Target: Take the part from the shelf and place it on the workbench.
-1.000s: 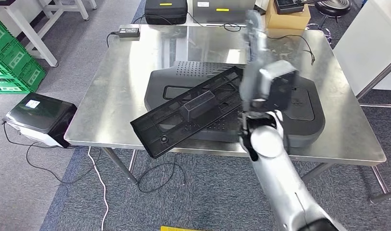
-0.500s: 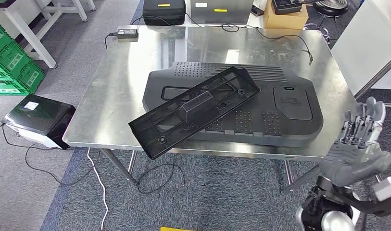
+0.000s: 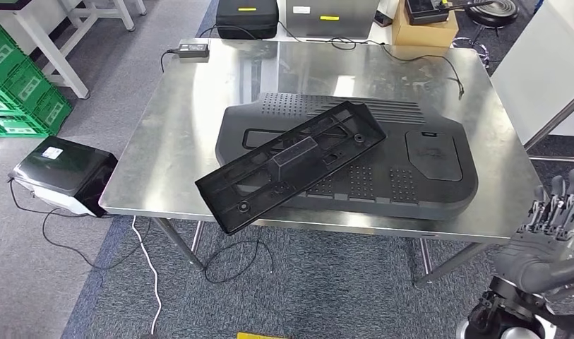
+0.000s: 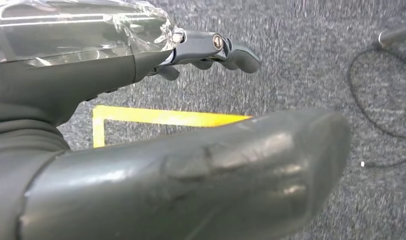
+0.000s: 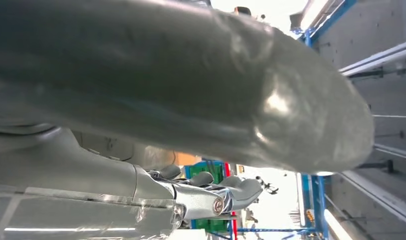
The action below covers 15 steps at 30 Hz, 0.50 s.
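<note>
Part [image 3: 293,163] lies on workbench [image 3: 164,134], well apart from right robot hand [image 3: 548,236].

I note: long frame part [image 3: 292,164] matte black, ribbed, round holes. Large cover panel [image 3: 425,159] beneath dark grey, dotted perforation fields, fine slat lines at far edge. Workbench [image 3: 185,134] bare silver steel, glare streaks. Carpet [image 3: 326,282] blue-grey, yellow tape line [image 4: 161,117]. Crates [image 3: 19,88] bright green. Cardboard box [image 3: 421,32] tan. Right hand [image 3: 548,236] dark grey; left hand [image 4: 191,165] grey.

bright, even overhead light, soft glare on the steel workbench [image 3: 199,92], wrist views blurred up close
</note>
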### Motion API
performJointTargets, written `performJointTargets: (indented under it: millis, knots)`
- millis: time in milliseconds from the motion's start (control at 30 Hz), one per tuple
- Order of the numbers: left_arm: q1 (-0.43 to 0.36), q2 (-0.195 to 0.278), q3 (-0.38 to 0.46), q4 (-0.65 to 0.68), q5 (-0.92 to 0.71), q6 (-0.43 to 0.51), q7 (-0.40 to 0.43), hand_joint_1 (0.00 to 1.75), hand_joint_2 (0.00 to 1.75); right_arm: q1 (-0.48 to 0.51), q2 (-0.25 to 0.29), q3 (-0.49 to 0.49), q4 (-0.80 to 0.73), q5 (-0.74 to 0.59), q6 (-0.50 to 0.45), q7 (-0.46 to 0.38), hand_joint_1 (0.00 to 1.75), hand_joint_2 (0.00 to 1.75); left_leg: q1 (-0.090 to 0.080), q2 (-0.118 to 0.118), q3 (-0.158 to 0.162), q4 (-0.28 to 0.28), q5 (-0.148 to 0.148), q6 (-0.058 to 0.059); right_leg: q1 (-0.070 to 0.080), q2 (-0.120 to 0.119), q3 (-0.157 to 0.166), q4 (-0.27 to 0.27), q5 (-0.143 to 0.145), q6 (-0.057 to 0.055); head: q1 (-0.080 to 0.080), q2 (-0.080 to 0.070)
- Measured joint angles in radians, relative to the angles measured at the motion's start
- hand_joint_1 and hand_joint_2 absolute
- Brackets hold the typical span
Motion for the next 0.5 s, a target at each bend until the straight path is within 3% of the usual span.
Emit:
performJointTargets:
  millis: [33, 67, 100, 200, 233, 300, 367, 400, 433, 500]
  knots:
    - [-0.001, 0.0, 0.001, 0.0, 0.002, 0.002, 0.001, 0.0, 0.0, 0.001, 0.0, -0.004, 0.004, 0.0, 0.001, 0.0, 0.0, 0.0, 0.001, 0.0, -0.003, 0.001, 0.001, -0.002, -0.006, 0.001, -0.026, 0.056, -0.023, 0.006, 0.005, 0.0]
    - [-0.001, 0.0, 0.001, 0.0, 0.003, 0.002, 0.002, 0.0, 0.0, 0.003, 0.0, -0.006, 0.009, 0.0, 0.002, -0.001, 0.0, 0.0, 0.002, 0.0, -0.006, 0.003, 0.001, -0.005, -0.014, 0.002, -0.038, 0.083, -0.028, 0.013, 0.008, 0.0]
    - [-0.001, 0.0, 0.001, 0.0, 0.004, 0.003, 0.003, 0.0, 0.0, 0.003, 0.0, -0.007, 0.013, 0.0, 0.002, -0.001, 0.0, 0.0, 0.005, 0.0, -0.009, 0.007, 0.001, -0.01, -0.022, 0.002, -0.033, 0.075, -0.014, 0.021, 0.01, 0.0]
    - [-0.004, 0.001, 0.002, 0.0, 0.005, 0.005, 0.003, 0.0, 0.0, 0.003, 0.0, -0.01, 0.024, -0.001, 0.003, -0.001, 0.0, 0.0, 0.018, -0.003, -0.03, 0.045, -0.01, -0.04, -0.045, 0.008, 0.045, -0.08, 0.061, 0.053, 0.017, 0.0]
    - [-0.006, 0.002, 0.002, 0.0, 0.005, 0.006, 0.004, 0.0, 0.0, 0.003, 0.0, -0.011, 0.028, -0.001, 0.004, -0.001, 0.0, 0.0, 0.02, -0.004, -0.038, 0.061, -0.015, -0.05, -0.047, 0.012, 0.057, -0.108, 0.07, 0.052, 0.019, 0.0]
    - [-0.008, 0.003, 0.002, 0.001, 0.002, 0.01, 0.005, 0.0, 0.0, 0.002, 0.001, -0.013, 0.037, -0.002, 0.004, -0.002, 0.0, 0.0, 0.022, -0.006, -0.048, 0.079, -0.018, -0.065, -0.04, 0.018, 0.052, -0.104, 0.072, 0.031, 0.013, 0.0]
    - [-0.006, 0.0, 0.002, 0.001, -0.003, 0.011, 0.006, 0.0, 0.0, -0.002, 0.001, -0.013, 0.042, -0.004, 0.004, -0.003, 0.0, 0.0, 0.028, -0.008, -0.052, 0.087, -0.019, -0.074, -0.034, 0.014, 0.042, -0.097, 0.077, 0.007, -0.004, 0.0]
    - [-0.005, -0.001, 0.002, 0.0, -0.006, 0.011, 0.007, 0.0, 0.0, -0.004, 0.002, -0.014, 0.044, -0.006, 0.004, -0.004, 0.0, 0.0, 0.029, -0.007, -0.058, 0.103, -0.035, -0.075, -0.03, 0.012, 0.037, -0.096, 0.081, -0.003, -0.012, 0.0]
    - [-0.005, -0.003, 0.002, 0.0, -0.009, 0.011, 0.008, 0.0, 0.0, -0.006, 0.002, -0.015, 0.046, -0.008, 0.004, -0.005, 0.0, 0.0, 0.03, -0.005, -0.071, 0.139, -0.067, -0.073, -0.026, 0.009, 0.03, -0.097, 0.087, -0.012, -0.019, 0.0]
    - [-0.006, -0.005, 0.002, 0.0, -0.013, 0.011, 0.009, 0.0, 0.0, -0.006, 0.002, -0.018, 0.05, -0.013, 0.005, -0.007, 0.0, 0.0, 0.022, -0.001, -0.111, 0.264, -0.163, -0.059, -0.014, 0.004, 0.012, -0.097, 0.101, -0.025, -0.038, 0.0]
